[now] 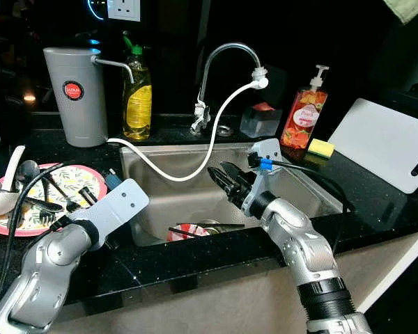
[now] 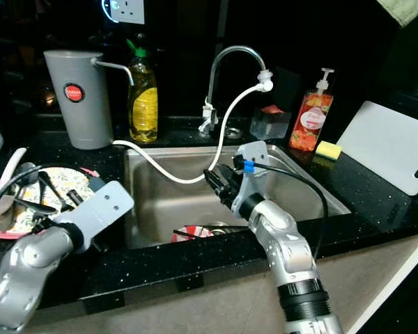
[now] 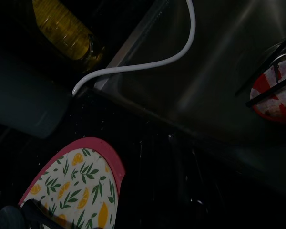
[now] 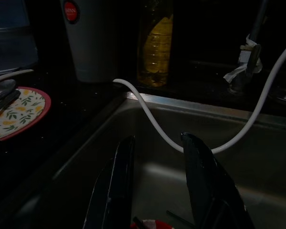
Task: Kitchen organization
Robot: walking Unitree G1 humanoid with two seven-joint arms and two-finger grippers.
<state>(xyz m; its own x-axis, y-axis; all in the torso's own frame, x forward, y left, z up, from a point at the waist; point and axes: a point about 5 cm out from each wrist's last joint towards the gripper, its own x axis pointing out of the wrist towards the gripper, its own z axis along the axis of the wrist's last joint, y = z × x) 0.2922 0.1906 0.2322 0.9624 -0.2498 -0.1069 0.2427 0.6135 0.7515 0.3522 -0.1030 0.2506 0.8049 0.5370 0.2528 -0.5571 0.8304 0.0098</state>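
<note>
Right gripper (image 1: pixel 221 177) fingers apart, empty, over sink (image 1: pixel 303 182) | red bowl (image 1: pixel 188 232) below, chopsticks (image 1: pixel 207 226) lying crosswise | farther than left gripper (image 1: pixel 90 197), state unclear

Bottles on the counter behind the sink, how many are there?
2. A yellow dish soap bottle stands left of the faucet, beside the grey water dispenser. A red pump bottle stands right of the faucet, next to a yellow sponge. The dark background could hide others.

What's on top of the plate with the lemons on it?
On the lemon-patterned plate lie a pile of dark utensils and a white ladle. The left arm covers the plate's near edge, so anything there is hidden.
</note>
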